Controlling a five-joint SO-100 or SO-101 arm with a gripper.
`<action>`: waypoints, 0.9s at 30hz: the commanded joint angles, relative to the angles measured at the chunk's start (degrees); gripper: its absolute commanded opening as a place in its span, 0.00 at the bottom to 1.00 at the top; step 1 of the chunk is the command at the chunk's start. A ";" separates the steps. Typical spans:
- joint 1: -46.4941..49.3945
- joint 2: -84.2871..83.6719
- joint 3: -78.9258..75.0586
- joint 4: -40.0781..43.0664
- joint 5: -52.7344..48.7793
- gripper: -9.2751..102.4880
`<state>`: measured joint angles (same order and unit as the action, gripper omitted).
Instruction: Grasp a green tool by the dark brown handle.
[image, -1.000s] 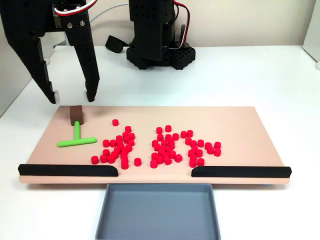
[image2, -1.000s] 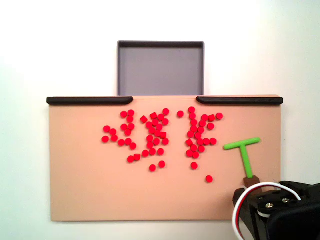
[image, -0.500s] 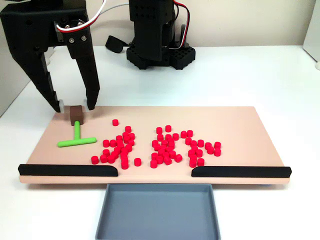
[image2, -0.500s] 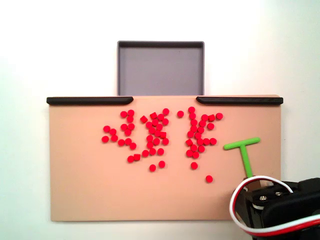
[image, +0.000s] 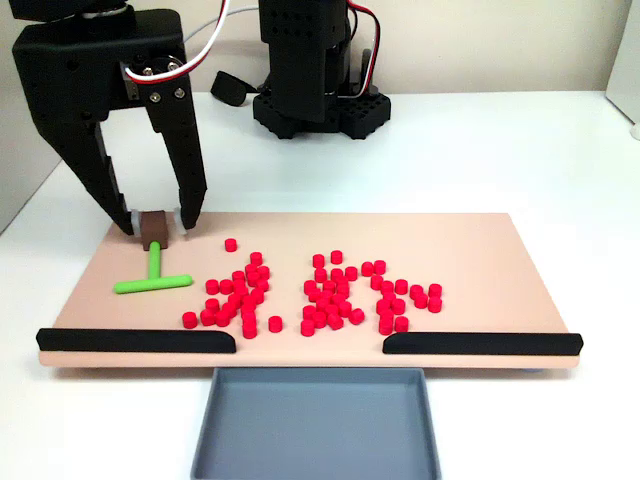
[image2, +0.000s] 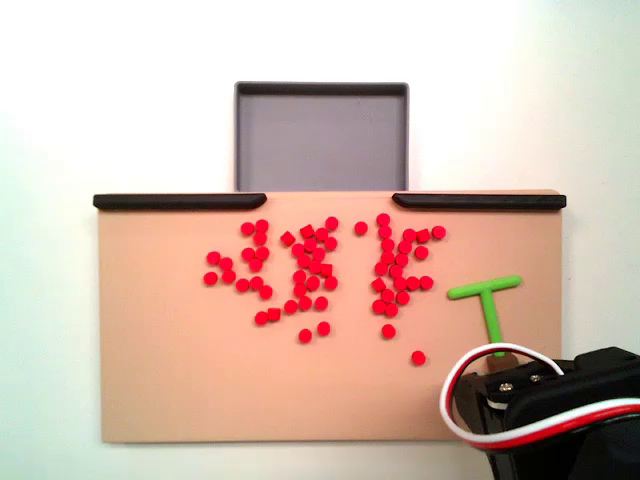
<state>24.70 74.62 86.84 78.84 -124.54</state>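
The green tool lies flat on the tan board, near the board's left end in the front fixed view, with its dark brown handle at the board's back edge. Your gripper is down over that handle, with one finger on each side of the block. The fingers look very close to the block, maybe touching it, but you have not squeezed it yet as far as I can tell, so the pincer is partly open and holds nothing. In the fixed view from above, the arm covers the handle and you see the green stem poking out. The red cylinders sit in a bunch in the middle of the board, well apart from the handle. Getting into place looks done. What is left for you is to close the fingers on the brown block.
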 joint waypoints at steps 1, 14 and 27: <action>-0.18 0.35 -0.35 0.18 0.62 0.21; 0.35 0.18 -0.35 0.18 0.44 0.18; 0.00 0.88 -0.26 0.18 0.26 0.08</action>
<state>24.70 74.36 86.75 78.93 -124.54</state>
